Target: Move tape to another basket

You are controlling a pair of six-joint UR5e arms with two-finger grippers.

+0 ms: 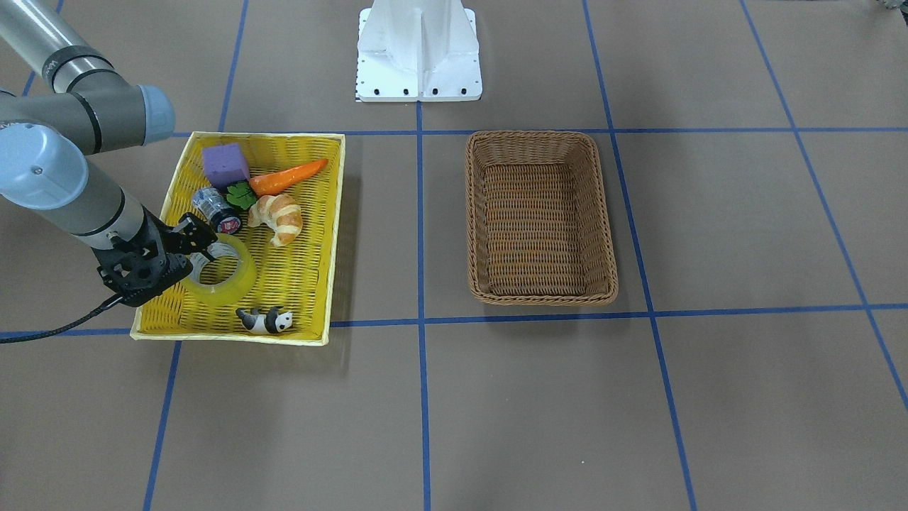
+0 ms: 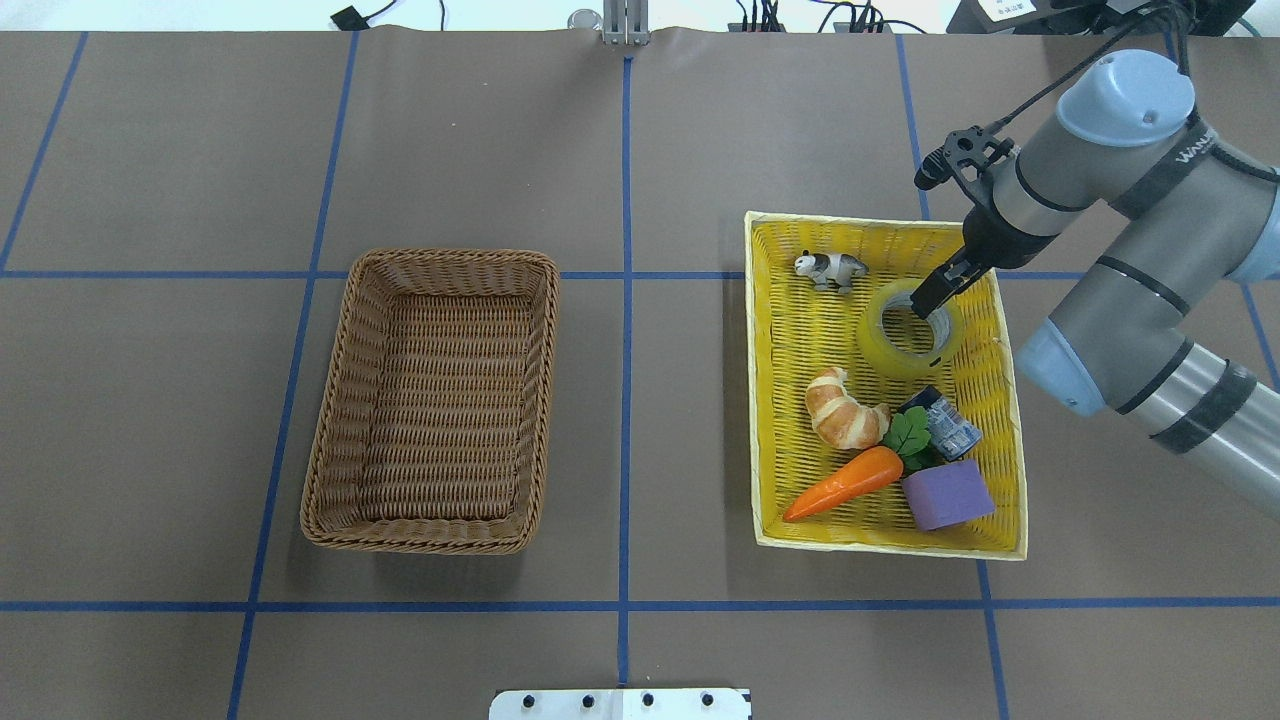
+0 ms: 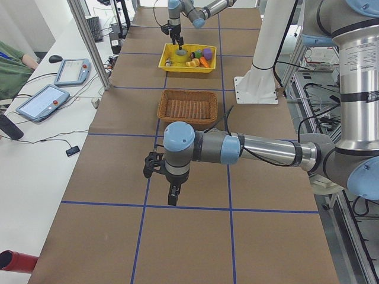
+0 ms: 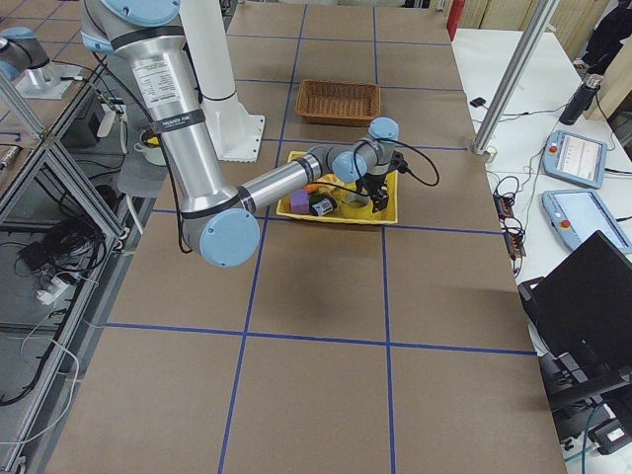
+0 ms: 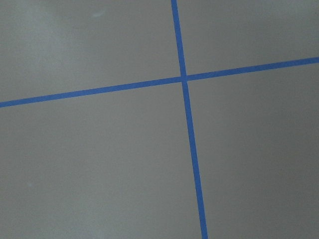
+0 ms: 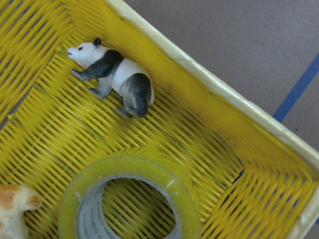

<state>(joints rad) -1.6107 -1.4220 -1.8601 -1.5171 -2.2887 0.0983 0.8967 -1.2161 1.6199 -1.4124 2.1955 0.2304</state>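
The tape [image 1: 228, 275] lies flat in the yellow tray [image 1: 335, 234], near the tray's corner by the panda. It also shows in the overhead view [image 2: 903, 346] and fills the bottom of the right wrist view [image 6: 149, 167]. My right gripper [image 1: 198, 250] hangs right over the roll, its fingers at the rim and hole [image 2: 922, 300], and looks open. The brown wicker basket [image 1: 539, 138] stands empty across a blue line from the tray [image 2: 332, 400]. My left gripper [image 3: 172, 198] hangs over bare table far from both; I cannot tell whether it is open.
The tray also holds a toy panda [image 1: 266, 321], a croissant [image 1: 279, 218], a carrot [image 1: 287, 177], a purple block [image 1: 225, 165] and a small dark can [image 1: 216, 209]. The white robot base [image 1: 418, 53] stands at the table's edge.
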